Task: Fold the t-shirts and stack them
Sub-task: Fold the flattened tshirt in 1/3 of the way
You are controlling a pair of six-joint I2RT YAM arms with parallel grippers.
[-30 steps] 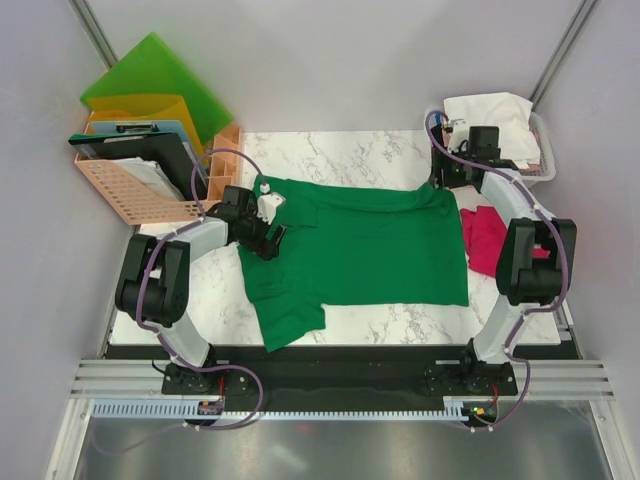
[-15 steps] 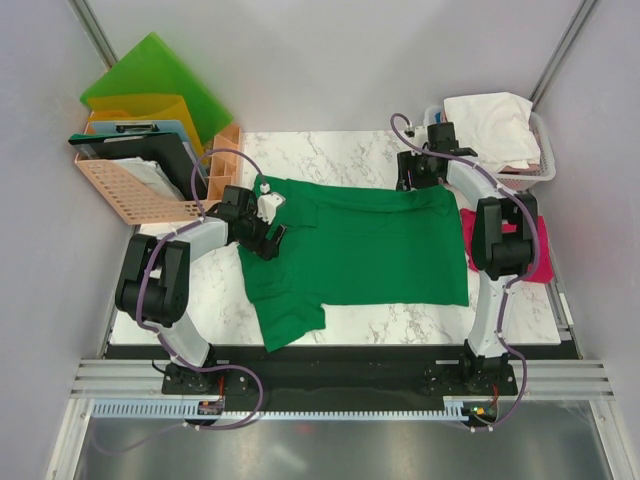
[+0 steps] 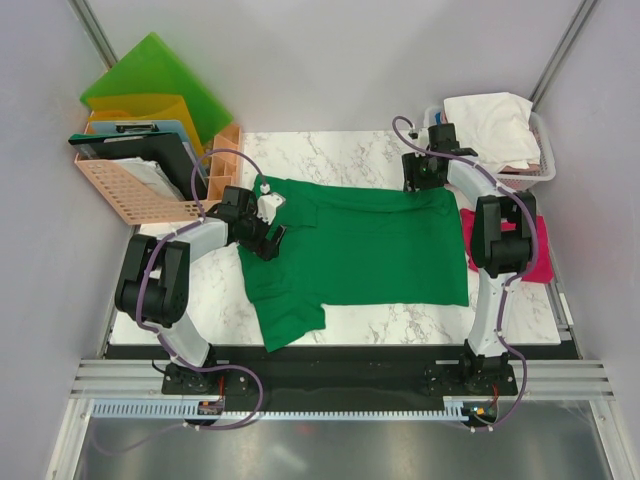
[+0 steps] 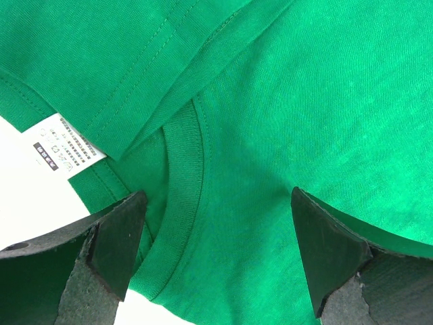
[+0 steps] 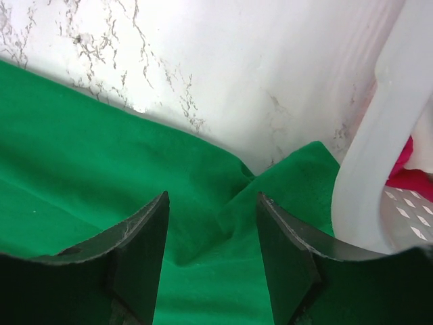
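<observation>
Left claw (image 4: 216, 254) wide over the collar (image 4: 184, 196) of the soft deep-green t-shirt (image 3: 370, 250), right claw (image 5: 211, 254) part-open over its rumpled corner (image 5: 301, 169), risking a doubled-cloth pinch.

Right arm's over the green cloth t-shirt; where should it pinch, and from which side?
Pinch the raised pucker at the green cloth t-shirt's far right corner, straight down from above: it stands off the marble table between the right gripper's open fingers.

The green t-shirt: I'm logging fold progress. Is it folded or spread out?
Partly folded: the green t-shirt's far side lies folded in over its body, its near sleeve sticking out.
</observation>
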